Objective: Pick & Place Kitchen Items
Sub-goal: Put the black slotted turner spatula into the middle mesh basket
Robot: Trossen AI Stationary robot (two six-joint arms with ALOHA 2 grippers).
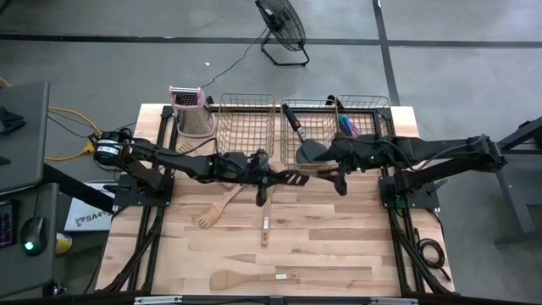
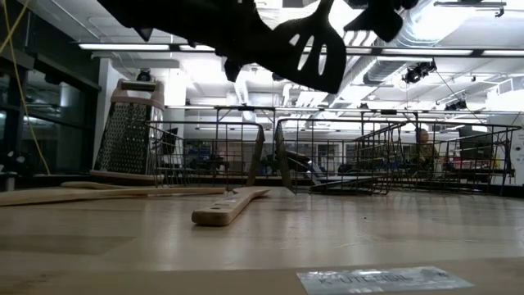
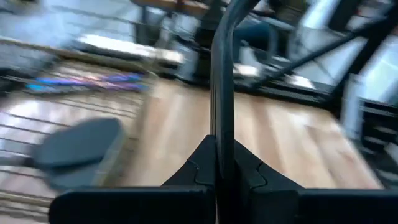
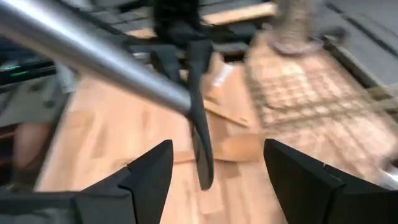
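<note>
A black slotted spatula (image 1: 293,180) hangs in the air over the middle of the table, its head (image 2: 311,51) slanting down and its grey handle (image 4: 93,56) running toward the right arm. My left gripper (image 1: 274,176) reaches in from the table's left and is shut on the spatula. My right gripper (image 1: 339,180) faces it from the right. It stands open, with its fingers (image 4: 152,174) on either side of the blade (image 4: 200,146) without touching it. My left gripper pinches the spatula between its two fingers (image 3: 199,171). The spatula shows there as a thin dark strip (image 3: 221,124), seen edge-on. The fingers come nearly level from the table's left, at or beside the slotted head; the exact spot is hidden. The spatula is lifted clear of the table.
Three wire baskets (image 1: 247,127) (image 1: 373,108) stand at the far edge, beside a grater (image 1: 191,110). The middle basket holds a black spatula (image 1: 298,135) and the right one iridescent cutlery (image 3: 87,81). Wooden utensils (image 1: 217,207) (image 1: 264,219) (image 1: 241,278) lie on the table (image 1: 339,246).
</note>
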